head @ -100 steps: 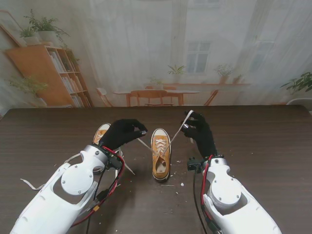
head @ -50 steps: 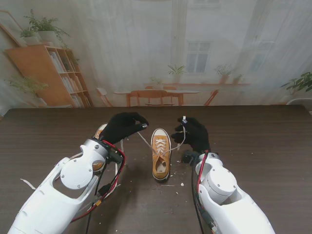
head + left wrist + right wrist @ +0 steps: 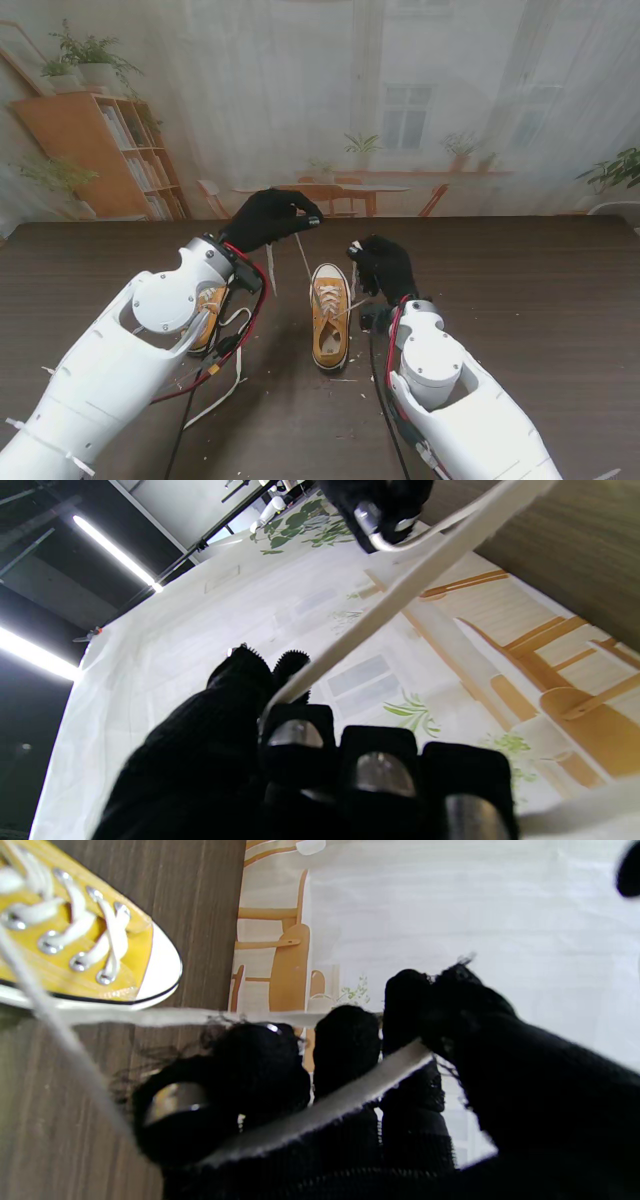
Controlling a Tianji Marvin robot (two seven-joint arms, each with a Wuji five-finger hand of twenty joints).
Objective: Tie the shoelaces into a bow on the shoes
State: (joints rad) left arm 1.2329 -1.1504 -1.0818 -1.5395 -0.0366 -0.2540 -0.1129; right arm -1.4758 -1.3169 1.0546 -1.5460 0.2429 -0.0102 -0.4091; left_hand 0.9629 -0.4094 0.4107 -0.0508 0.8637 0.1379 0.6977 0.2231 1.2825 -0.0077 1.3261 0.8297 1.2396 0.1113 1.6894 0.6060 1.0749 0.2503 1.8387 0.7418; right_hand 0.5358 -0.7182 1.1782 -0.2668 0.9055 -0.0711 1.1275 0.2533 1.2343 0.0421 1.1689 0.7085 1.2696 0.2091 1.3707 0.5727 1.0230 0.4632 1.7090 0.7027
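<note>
Stand view is showing no readable brand, label or writing on anything. Near the centre of the frame a yellow shoe [image 3: 330, 312] with a white toe cap is sitting on the dark wooden table [image 3: 540, 290], toe pointing away from the robot. At upper centre-left the left hand [image 3: 272, 217] is pinching one white lace [image 3: 303, 258] between thumb and fingers, holding it up off the shoe. Just right of the shoe's toe the right hand [image 3: 383, 268] is gripping the other lace end [image 3: 353, 247], fingers curled around it. A second yellow shoe [image 3: 207, 310] is lying at left, mostly hidden behind the left arm [image 3: 130, 360]. Small white scraps [image 3: 372, 378] are lying on the table near the shoe's heel.
</note>
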